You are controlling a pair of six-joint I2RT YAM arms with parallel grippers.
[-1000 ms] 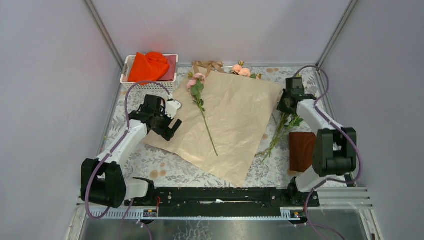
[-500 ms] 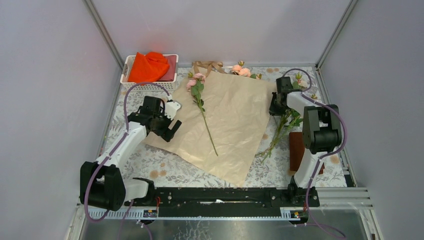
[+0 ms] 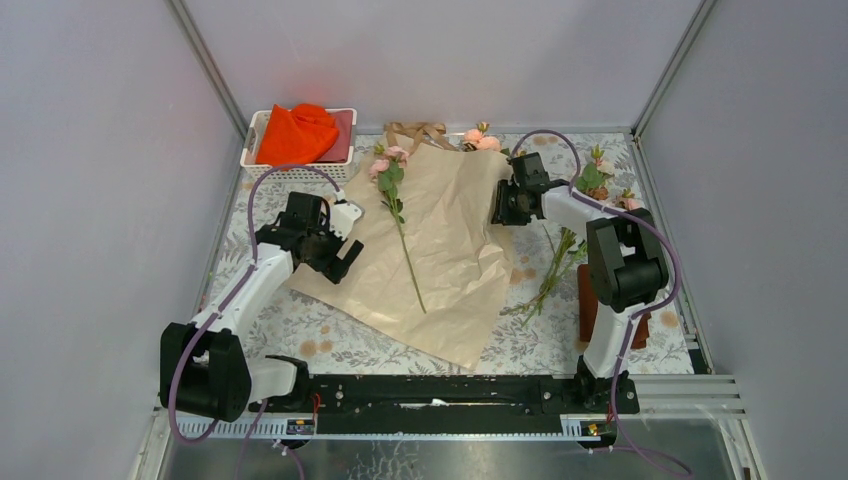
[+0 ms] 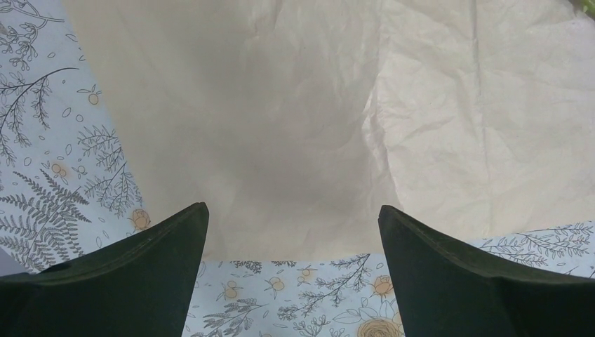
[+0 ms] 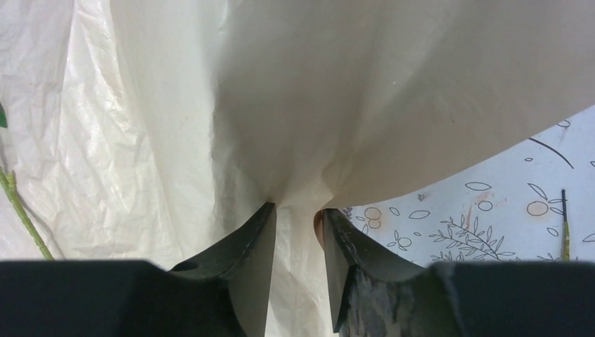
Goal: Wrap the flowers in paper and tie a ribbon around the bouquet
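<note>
**Wrapping Barely Begun**

The right gripper (image 5: 298, 210) grasped the paper (image 3: 450, 250) by its right edge, raised toward the single flower (image 3: 400, 225) lying on the sheet. The left gripper (image 4: 293, 210) hung released over the left corner. Other flowers (image 3: 557, 260) lay on the counter (image 3: 300, 345) beside it; the ribbon (image 3: 420, 130) waited untied at the far edge.

In the top view, the thin beige wrapping paper (image 3: 440, 240) covers part of the narrow tan ribbon (image 3: 418, 130) at upper centre. The right arm (image 3: 620, 265) hides much of the dark red-brown block (image 3: 583, 305). Up close, you can't tell whether the right gripper (image 5: 298, 208) pinches the sheet.
</note>
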